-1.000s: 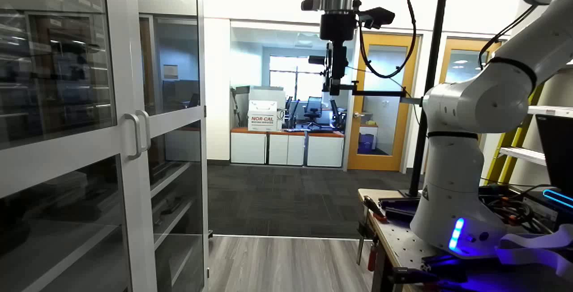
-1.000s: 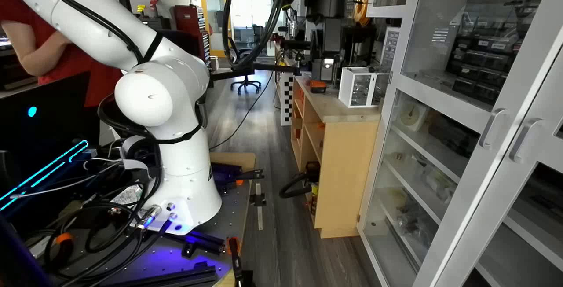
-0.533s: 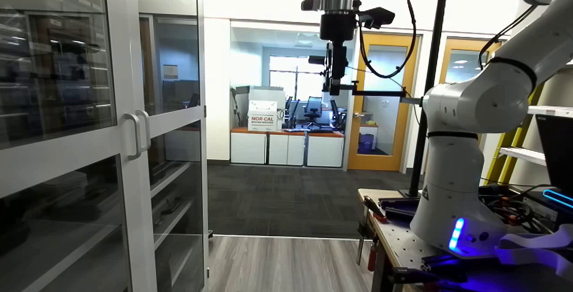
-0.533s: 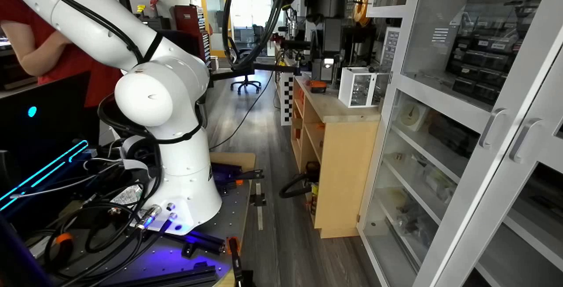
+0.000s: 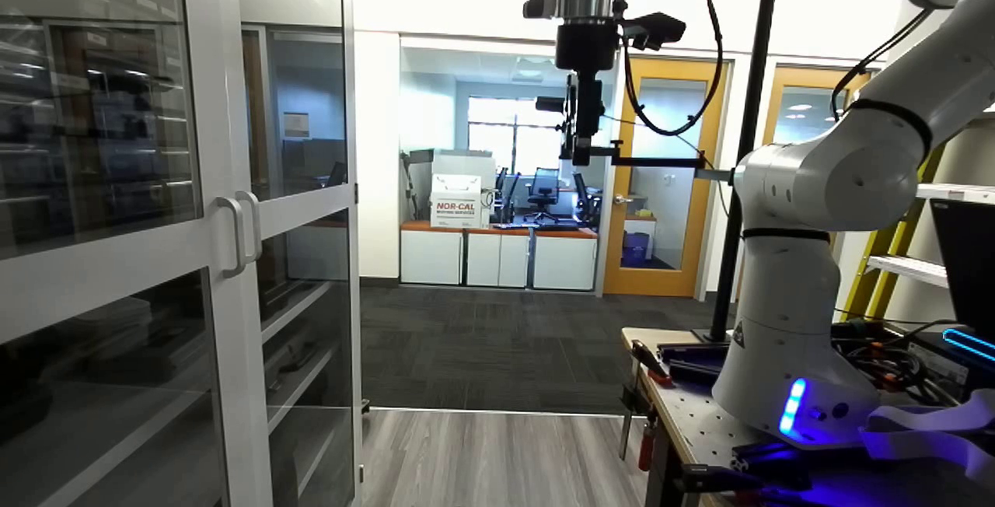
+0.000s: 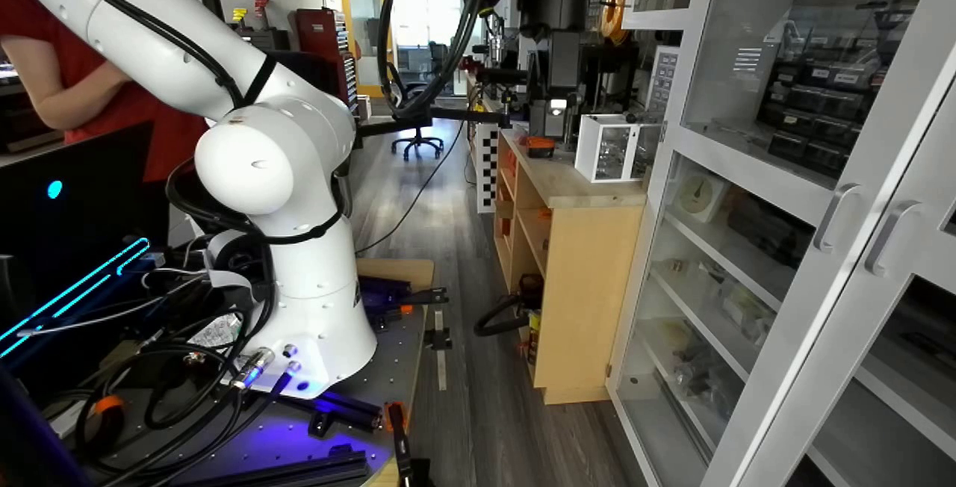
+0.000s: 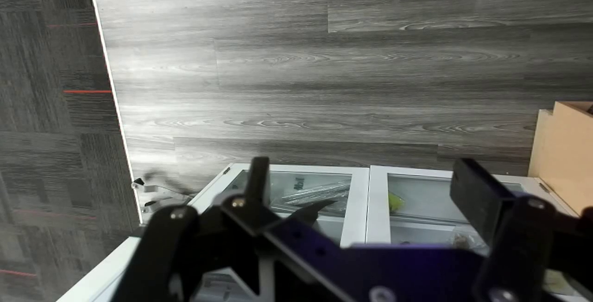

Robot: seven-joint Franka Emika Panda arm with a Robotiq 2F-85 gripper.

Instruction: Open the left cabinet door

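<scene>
I have the Robotiq gripper pointing down, fingers spread wide, well apart from the left cabinet door, which stands closed at the left of an exterior view, its pull handle just beside that of the matching right glass door.

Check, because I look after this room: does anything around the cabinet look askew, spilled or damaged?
Nothing stands out. The left cabinet door and the right door look shut and aligned; I see no damage, and no spill on the visible floor.
</scene>
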